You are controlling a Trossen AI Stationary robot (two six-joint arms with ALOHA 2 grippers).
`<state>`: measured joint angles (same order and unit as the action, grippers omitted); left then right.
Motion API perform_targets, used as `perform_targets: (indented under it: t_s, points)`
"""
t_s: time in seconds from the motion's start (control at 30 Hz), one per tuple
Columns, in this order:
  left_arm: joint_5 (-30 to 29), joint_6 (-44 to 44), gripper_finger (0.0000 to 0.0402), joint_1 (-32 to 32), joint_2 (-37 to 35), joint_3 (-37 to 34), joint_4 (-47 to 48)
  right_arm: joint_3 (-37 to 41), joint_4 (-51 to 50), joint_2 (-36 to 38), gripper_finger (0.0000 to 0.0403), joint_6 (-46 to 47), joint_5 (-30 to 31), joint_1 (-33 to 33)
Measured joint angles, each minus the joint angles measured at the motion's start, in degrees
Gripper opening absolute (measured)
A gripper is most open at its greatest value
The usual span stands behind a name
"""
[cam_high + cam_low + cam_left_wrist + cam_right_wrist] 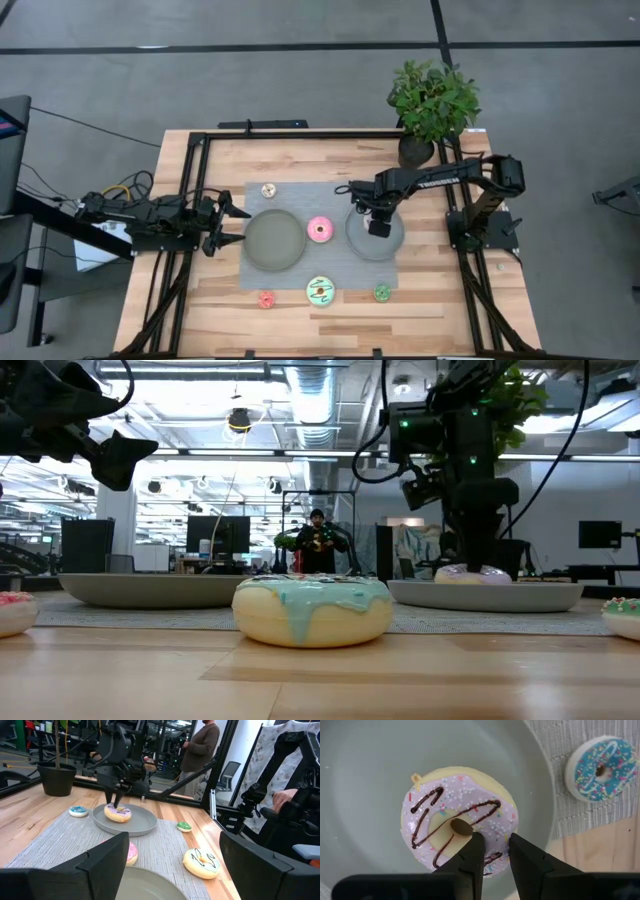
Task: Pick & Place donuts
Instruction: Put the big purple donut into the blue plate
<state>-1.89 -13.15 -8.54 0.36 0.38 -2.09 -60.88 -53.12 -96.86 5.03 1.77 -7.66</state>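
High view: the right gripper (379, 226) hangs over the right-hand grey plate (357, 240) on the grey mat (300, 195), hiding the donut beneath it. The pink donut (320, 229) lies on the mat between this plate and the empty left plate (273, 239). The tan donut (268, 190) sits near the mat's far edge. Along the worktop's near edge lie the red donut (266, 298), the mint-green donut (321, 291) and the green donut (382, 292). The left gripper (228, 224) waits at the mat's left edge, jaws spread wide. A potted plant (430, 105) stands at the far right corner of the worktop (210, 300).

Low view: the mint-green donut (313, 609) lies nearest the camera; the white-lilac donut (472, 573) rests on the right plate (520, 595), directly under the right gripper. A person (316, 542) stands in the room behind.

Left wrist view: the white-lilac donut (118, 812) lies on its plate (142, 824) with the right gripper's fingertips at it; the blue donut (78, 811) lies on the mat beside that plate.

Right wrist view: the right gripper (494, 851) has its jaws narrowly parted – they straddle one side of the white-lilac donut's (470, 815) ring, pinching it. The blue donut (602, 767) lies on the mat beyond the plate's rim.
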Motion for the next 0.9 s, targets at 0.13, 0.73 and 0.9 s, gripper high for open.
perform_targets:
  t_s: [0.13, 0.73, 0.9]
  points:
    - [0.0, 0.0, 0.0304, 0.0, 0.0, 0.0, 0.0, 0.0, 0.5, 0.0, 0.0077, 0.0, -0.1, -1.1]
    - [0.0, 0.0, 0.0304, 0.0, 0.0, 0.0, 0.0, 0.0, 0.8, 0.0, 0.0077, -0.4, 1.2, -1.9]
    - [0.0, 0.0, 0.0304, 0.0, 0.0, 0.0, 0.0, 0.0, 0.7, 0.0, 0.0077, -0.4, 1.2, -2.1]
